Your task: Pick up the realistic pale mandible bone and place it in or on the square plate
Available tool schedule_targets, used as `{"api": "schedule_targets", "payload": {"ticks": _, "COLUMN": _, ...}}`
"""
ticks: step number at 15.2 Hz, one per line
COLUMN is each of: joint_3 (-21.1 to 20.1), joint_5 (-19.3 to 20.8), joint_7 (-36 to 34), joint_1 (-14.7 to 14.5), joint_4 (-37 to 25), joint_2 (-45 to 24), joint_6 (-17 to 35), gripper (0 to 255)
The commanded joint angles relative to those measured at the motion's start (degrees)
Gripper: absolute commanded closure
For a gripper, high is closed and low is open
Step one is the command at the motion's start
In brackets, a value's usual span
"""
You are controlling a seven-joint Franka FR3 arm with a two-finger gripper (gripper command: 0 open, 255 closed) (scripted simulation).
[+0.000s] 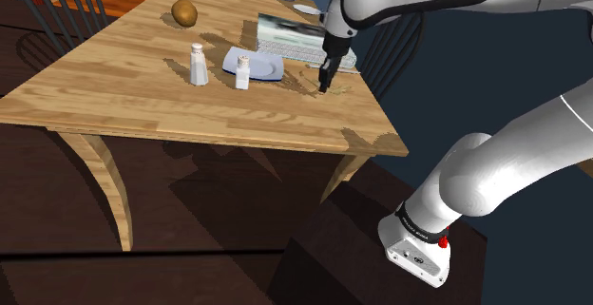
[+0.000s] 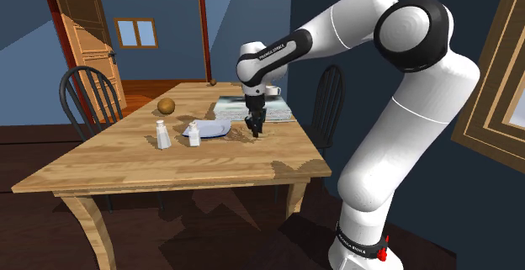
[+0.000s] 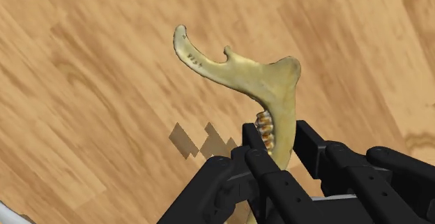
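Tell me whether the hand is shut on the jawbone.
Shut on it: in the wrist view the hand has its two black fingers clasping the pale jawbone between them.

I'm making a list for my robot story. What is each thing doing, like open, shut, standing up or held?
Pale yellowish mandible bone with teeth: clasped between the jaws.
Black gripper: shut on the bone.
Pale square plate: flat, without the bone.
Two white shakers: upright.
Brown wooden door: open.
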State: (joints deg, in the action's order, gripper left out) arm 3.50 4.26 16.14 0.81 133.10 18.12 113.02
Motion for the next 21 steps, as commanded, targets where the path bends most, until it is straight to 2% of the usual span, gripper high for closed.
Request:
{"api": "schedule_targets", "payload": {"ticks": 1, "joint_3": -0.05, "joint_5": -0.03, "joint_7": 0.04, "joint_1": -0.02, "joint_4": -1.02, "joint_2": 0.48, "joint_6": -1.54, "gripper": 255}}
{"api": "schedule_targets", "payload": {"ticks": 11, "joint_3": -0.21, "joint_5": -0.20, "joint_7": 0.36, "joint_1": -0.08, "joint_4": -7.16, "joint_2": 1.69, "joint_6": -8.88, "gripper": 255}}
{"api": "schedule_targets", "payload": {"ticks": 21, "joint_3": -3.49, "joint_5": -1.59, "joint_7": -4.90, "joint_1": -2.73, "joint_4": -30.23, "joint_2": -19.39, "joint_6": -11.15, "gripper": 255}}
